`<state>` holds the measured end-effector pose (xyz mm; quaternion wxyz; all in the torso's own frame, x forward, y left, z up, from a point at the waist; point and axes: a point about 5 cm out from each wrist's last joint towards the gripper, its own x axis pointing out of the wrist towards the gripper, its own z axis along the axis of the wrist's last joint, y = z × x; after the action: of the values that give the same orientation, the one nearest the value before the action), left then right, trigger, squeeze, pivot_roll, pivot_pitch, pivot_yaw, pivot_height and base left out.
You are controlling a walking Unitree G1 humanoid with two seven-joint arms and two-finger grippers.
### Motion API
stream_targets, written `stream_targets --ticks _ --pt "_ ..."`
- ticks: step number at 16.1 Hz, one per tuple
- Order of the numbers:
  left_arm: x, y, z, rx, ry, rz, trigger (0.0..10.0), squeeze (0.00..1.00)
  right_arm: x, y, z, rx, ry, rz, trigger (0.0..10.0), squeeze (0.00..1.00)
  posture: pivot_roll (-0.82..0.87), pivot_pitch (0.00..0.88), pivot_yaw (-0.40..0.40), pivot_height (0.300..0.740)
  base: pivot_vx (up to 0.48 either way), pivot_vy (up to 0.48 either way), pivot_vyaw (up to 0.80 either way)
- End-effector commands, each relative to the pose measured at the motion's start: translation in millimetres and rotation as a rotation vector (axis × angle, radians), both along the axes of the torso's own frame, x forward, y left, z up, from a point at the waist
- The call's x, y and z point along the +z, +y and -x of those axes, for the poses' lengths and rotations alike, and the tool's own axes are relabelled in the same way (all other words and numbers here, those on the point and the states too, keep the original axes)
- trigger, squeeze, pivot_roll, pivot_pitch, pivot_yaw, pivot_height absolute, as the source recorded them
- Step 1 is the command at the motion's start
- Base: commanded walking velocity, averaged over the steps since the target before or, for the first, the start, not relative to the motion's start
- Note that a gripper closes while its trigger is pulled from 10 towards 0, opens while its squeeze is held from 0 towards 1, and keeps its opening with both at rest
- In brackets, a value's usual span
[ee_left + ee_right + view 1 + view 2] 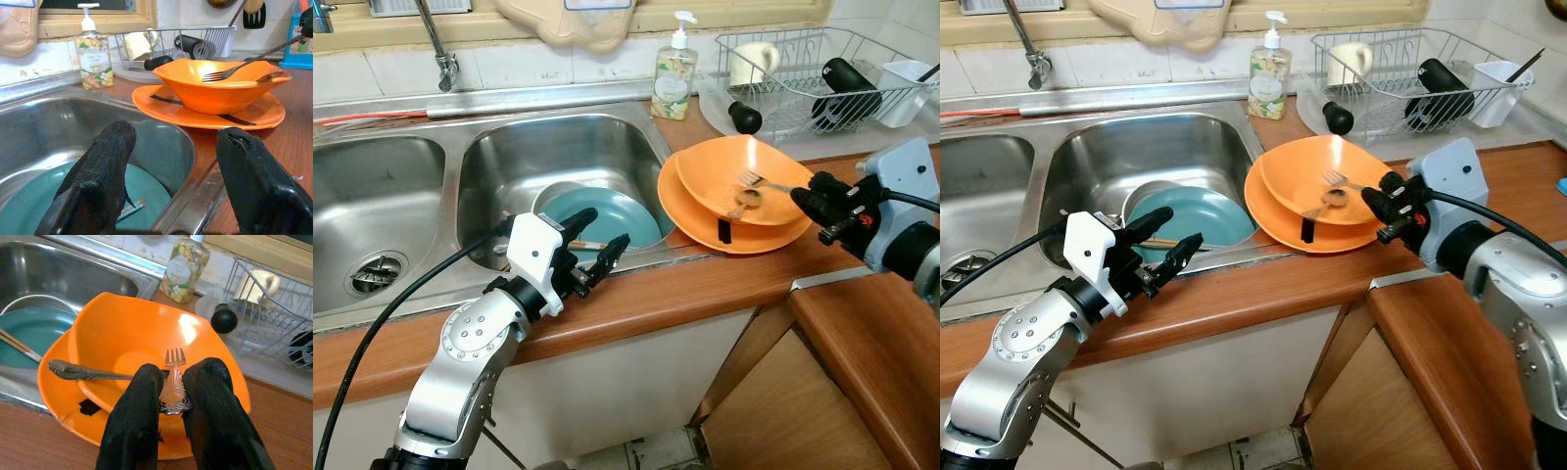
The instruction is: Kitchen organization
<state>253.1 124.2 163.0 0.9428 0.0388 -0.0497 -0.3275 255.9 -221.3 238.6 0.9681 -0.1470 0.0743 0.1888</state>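
Right tool [168,382] is pinching the handle of a silver fork [174,369] between its two black fingers, closed down onto the metal, and is holding it over the orange bowl [744,176]. From the tool, the fork is reaching out toward the sink side, its tines hanging above the bowl's hollow. That bowl is sitting on an orange plate [690,217], which is resting on the wooden tabletop [636,304] just beside the right basin of the steel sink [558,147]. A spoon [78,372] is lying across the bowl's rim, close under the fork.

Left tool [597,245] is hovering over the front edge of the sink with its fingers spread wide and nothing between them. Just beyond it, inside the basin, a teal plate [626,217] is lying flat with chopsticks [1170,243] across it.

Behind the orange dishes, a soap dispenser [674,69] is standing on the tabletop, and a wire dish rack [803,69] is holding a cream mug [754,61], a black bottle [847,83] and a white cup [906,83].
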Motion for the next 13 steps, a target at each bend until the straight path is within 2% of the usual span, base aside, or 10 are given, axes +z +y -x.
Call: stream_targets --ticks 1,3,6,8,9,10,12,13 --pt "-2 -1.7 -0.9 -0.010 0.011 -0.018 10.0 0.00 1 -4.1 0.7 -0.014 0.000 0.013 0.0 0.00 -0.05 0.000 0.009 0.740 0.000 0.000 0.00" --pt "0 -3.1 -2.0 -0.013 -0.009 -0.033 10.0 0.00 13 -2.9 -1.3 -0.010 -0.070 -0.067 0.0 0.00 -0.06 0.000 0.012 0.740 0.000 0.000 0.00" --pt "7 -5.3 -6.7 -0.017 -0.077 -0.104 10.0 0.00 20 13.9 -2.8 0.059 -0.113 -0.192 0.0 0.00 -0.05 0.000 0.011 0.740 0.000 0.000 0.00" --pt "13 -6.7 -10.0 -0.020 -0.128 -0.135 10.0 0.00 21 24.6 -4.3 0.093 -0.117 -0.212 0.0 0.00 -0.05 0.000 0.009 0.740 0.000 0.000 0.00" --pt "20 -8.5 -13.9 -0.029 -0.197 -0.211 10.0 0.00 16 42.4 -5.7 0.153 -0.101 -0.225 0.0 0.00 -0.05 0.000 0.008 0.740 0.000 0.000 0.00" --pt "23 -9.7 -16.5 -0.035 -0.229 -0.247 10.0 0.00 14 51.8 -6.6 0.183 -0.092 -0.232 0.0 0.00 -0.04 0.000 0.007 0.740 0.000 0.000 0.00" --pt "27 -12.1 -21.8 -0.044 -0.276 -0.299 10.0 0.00 9 68.4 -8.2 0.237 -0.067 -0.244 0.0 0.00 -0.04 0.000 0.004 0.740 0.000 0.000 0.00" --pt "28 -12.6 -22.5 -0.047 -0.285 -0.308 10.0 0.00 9 71.3 -8.5 0.246 -0.063 -0.244 0.0 0.00 -0.04 0.000 0.003 0.740 0.000 0.000 0.00"
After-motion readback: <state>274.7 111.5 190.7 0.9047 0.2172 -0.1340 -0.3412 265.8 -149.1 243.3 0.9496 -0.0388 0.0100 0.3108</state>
